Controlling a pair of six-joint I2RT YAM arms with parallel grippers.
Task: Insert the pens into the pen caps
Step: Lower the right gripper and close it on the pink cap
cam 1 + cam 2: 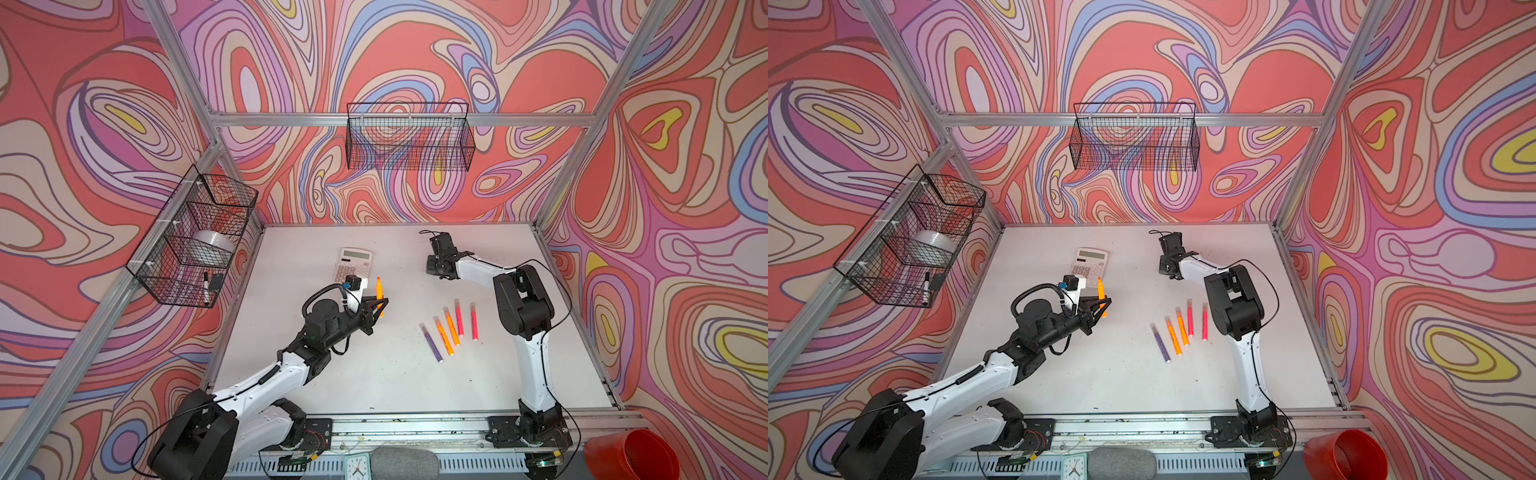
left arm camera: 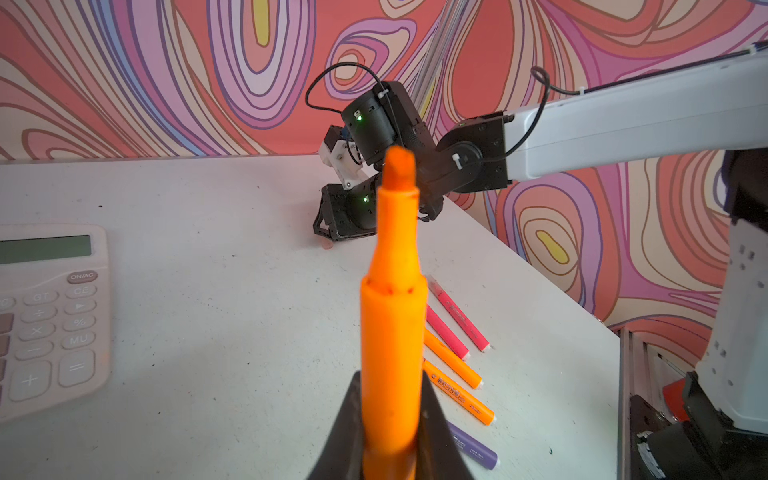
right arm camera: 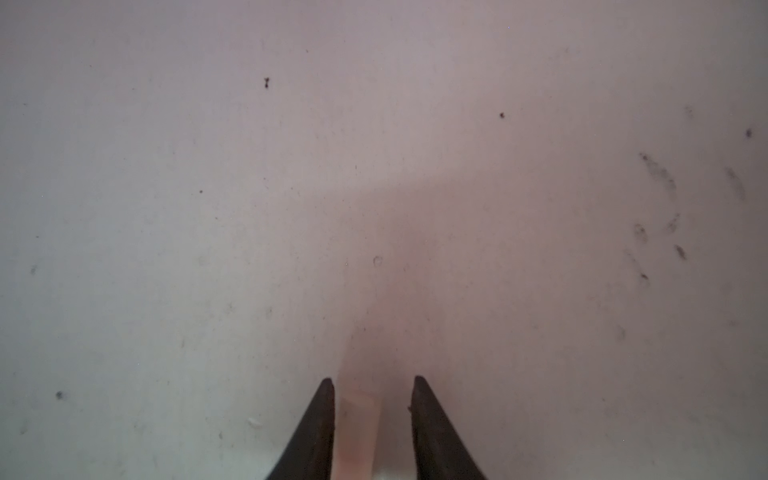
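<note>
Tabletop, orange pen upright, tip up

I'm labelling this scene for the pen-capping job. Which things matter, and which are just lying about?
Job: orange pen in left gripper; pen cap at right gripper; five pens lying together.
Lying about: calculator, tape roll, marker, red cup, clock.

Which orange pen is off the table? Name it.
The orange pen clamped upright in the left gripper, bare tip up. The other two orange pens lie flat on the table in the row.
</note>
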